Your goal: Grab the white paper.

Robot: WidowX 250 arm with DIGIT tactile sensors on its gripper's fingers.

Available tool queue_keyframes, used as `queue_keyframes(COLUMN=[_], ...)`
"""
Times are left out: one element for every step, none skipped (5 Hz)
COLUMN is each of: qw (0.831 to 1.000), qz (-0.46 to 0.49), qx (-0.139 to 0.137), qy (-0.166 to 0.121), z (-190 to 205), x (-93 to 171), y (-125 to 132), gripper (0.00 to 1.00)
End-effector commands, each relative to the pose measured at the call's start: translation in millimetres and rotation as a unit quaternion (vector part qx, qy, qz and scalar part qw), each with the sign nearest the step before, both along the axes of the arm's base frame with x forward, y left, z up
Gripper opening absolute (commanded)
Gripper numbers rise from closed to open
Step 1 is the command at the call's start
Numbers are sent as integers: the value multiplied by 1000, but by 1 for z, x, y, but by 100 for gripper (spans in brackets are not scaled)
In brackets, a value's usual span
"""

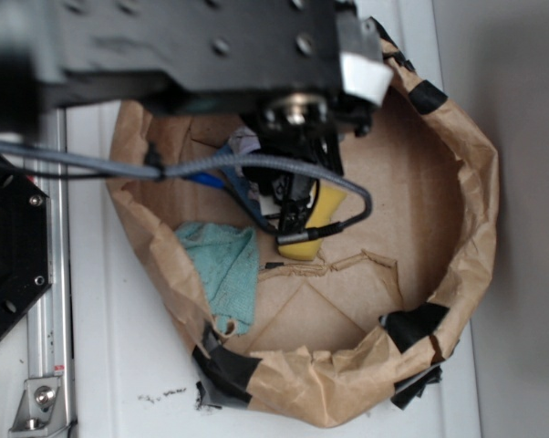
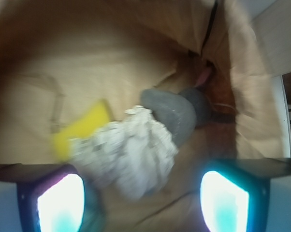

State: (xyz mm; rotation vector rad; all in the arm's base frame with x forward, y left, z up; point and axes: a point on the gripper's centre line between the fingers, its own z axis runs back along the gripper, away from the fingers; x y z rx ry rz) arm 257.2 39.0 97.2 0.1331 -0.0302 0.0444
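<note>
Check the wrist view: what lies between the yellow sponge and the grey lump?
The white paper lies between them in the wrist view, overlapping the yellow sponge on one side and the grey lump on the other. The exterior view hides this under the arm.

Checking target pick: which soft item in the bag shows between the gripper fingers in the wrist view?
The white paper, crumpled and off-white. The yellow sponge lies left of it, the grey lump behind.

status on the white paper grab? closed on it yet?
Approach still under way: the gripper is over the brown paper bin, with the white paper still below its open fingers. In hand: lining up on the wad, which touches the yellow sponge and grey lump. Left: reach down, close and lift.
</note>
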Motion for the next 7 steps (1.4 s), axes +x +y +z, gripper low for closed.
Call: queue_keyframes(qw=[998,999,999,997,988,986,989], qz=[-48,-1,23,65,105,102,97], qx=[-2,12,20,-18,-71,-86,-80], qy=[51,38,15,-47,-92,-103,-77], z=[-57,-51,-25,25,77,97,91], x=[-9,-7,-3,-1,0,3,4], y=[1,4,-3,-24,-51,-66,-65], gripper=[0,0,0,0,0,0,0])
